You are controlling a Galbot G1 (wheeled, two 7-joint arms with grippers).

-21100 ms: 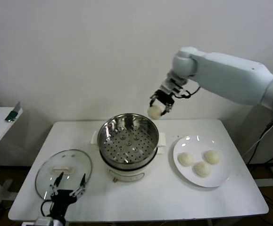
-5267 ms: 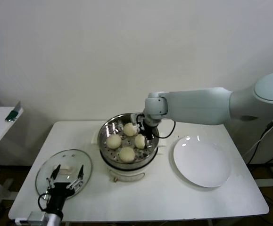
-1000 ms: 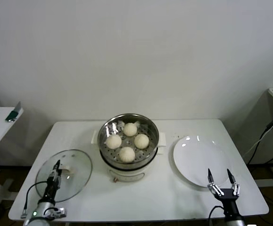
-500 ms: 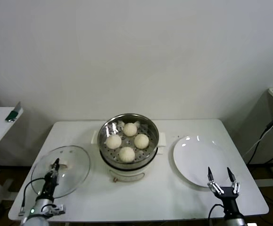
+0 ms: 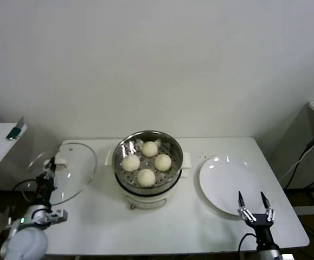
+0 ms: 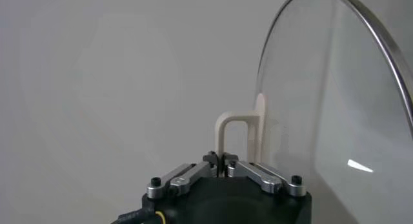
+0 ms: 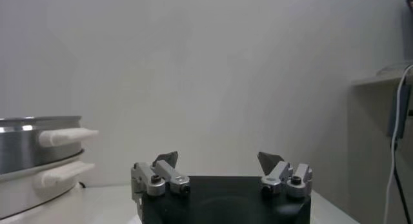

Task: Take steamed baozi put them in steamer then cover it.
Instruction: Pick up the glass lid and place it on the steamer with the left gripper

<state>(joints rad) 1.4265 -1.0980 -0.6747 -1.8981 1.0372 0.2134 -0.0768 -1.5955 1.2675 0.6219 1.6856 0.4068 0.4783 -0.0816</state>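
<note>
The left gripper (image 5: 50,166) sits at about nine o'clock from the steamer (image 5: 147,162), above the counter's (image 5: 189,227) left end, with its fingers (image 6: 253,172) pinched tight on the cream-white bar handle (image 6: 235,135) of the cover (image 5: 64,172). In the left wrist view the two metal fingers meet at the foot of the handle's upright bar, with no gap showing between them, and the glass dome with its metal rim curves away beside the handle. The cover is tilted steeply and raised off the counter, its rim overhanging the counter's left edge, well apart from the steamer. The steamer stands at the middle of the counter on its cream-white base, uncovered, and the four steamed baozi (image 5: 147,163) rest on the perforated tray inside: one at twelve o'clock, one at nine, one at three and one at six, close together around the tray's centre. A white plate (image 5: 231,187) lies at about three o'clock from the steamer, just beside it. The right gripper (image 5: 256,212) is parked at the counter's near edge, at roughly four o'clock from the steamer and just off the plate's near rim; its fingers (image 7: 165,164) are spread wide, pointing level toward the back of the counter, and hold nothing. The right wrist view shows the same wide gap between the fingertips, with the steamer's side handles in the distance.
</note>
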